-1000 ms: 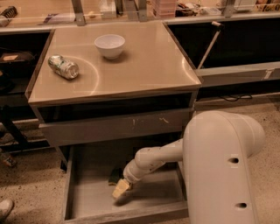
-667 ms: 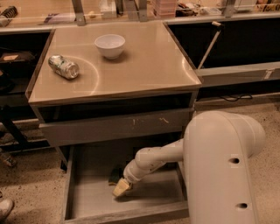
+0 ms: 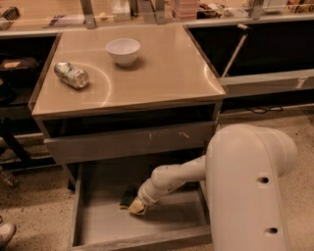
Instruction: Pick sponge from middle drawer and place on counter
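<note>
The sponge, dark green over pale yellow, lies on the grey floor of the open middle drawer at its middle. My gripper is at the end of the white arm, reaching down into the drawer and right on the sponge; the fingers are in sight. The tan counter tops the grey cabinet above the drawer.
A white bowl stands at the back of the counter and a crushed can lies at its left. A shut grey drawer front with pale scratches sits above the open drawer. My big white arm housing fills the lower right. A cluttered ledge with metal posts runs behind.
</note>
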Tool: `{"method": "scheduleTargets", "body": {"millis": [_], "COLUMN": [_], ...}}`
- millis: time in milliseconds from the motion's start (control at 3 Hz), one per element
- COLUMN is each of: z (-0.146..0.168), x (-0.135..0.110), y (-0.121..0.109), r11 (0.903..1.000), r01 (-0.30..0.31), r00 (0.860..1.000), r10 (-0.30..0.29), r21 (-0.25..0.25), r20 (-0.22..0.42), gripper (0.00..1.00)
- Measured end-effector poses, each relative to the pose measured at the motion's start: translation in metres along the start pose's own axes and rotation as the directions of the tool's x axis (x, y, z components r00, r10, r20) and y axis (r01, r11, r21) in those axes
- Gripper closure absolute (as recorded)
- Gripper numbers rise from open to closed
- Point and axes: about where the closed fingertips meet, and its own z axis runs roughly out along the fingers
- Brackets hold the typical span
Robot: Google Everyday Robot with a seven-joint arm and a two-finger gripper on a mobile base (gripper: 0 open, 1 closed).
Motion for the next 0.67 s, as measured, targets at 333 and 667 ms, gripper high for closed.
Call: {"method": "scheduleTargets", "body": {"millis": [333,667], "z": [0.0000,0.0000], "x": [0.0000,0.0000], "y": [0.0000,0.0000], "r11": [1.0000,1.0000], "r01": [0.000,0.000], "r00": [1.000,1.000], "r10": [0.000,0.000], "r21": [0.000,0.000], "r20": [0.000,0.000], "gripper": [0.89,1.00]}}
